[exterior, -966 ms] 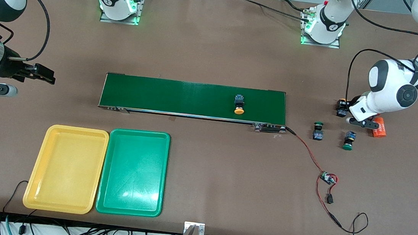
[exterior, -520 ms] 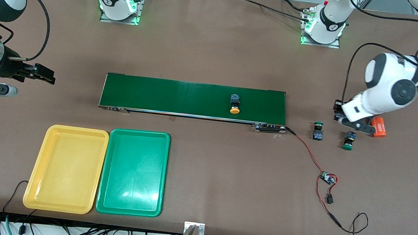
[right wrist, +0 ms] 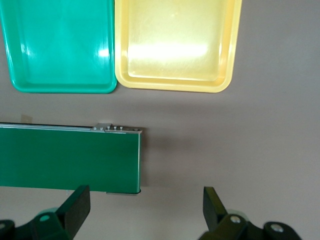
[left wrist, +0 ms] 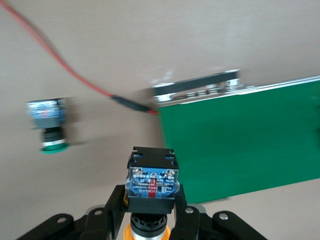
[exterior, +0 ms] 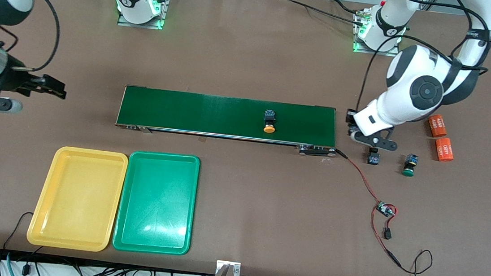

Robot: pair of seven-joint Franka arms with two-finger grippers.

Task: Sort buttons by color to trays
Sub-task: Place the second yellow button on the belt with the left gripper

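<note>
Fingers of my right gripper are spread wide and hold nothing; this arm waits over the bare table at its own end, past the end of the conveyor belt. Nearer to the front camera lie the two trays, the yellow tray toward the right arm's end and the green tray just beside it, long edges almost touching. On the belt, more toward the left arm's end, lies one yellow-capped button on its side, its cap pointing to the front camera. My left gripper hangs over the table just off the belt's end and pinches a second yellow-capped button (in my left wrist view the black and blue body stands between the fingers, with the orange cap under it). Close by on the table rests one green-capped button, partly hidden by my gripper in the front view, and another green-capped button lies a little more toward the left arm's end, cap toward the front camera. Two orange cylinders lie near it, farther from the camera, and a red wire runs from the belt to a small circuit board.
</note>
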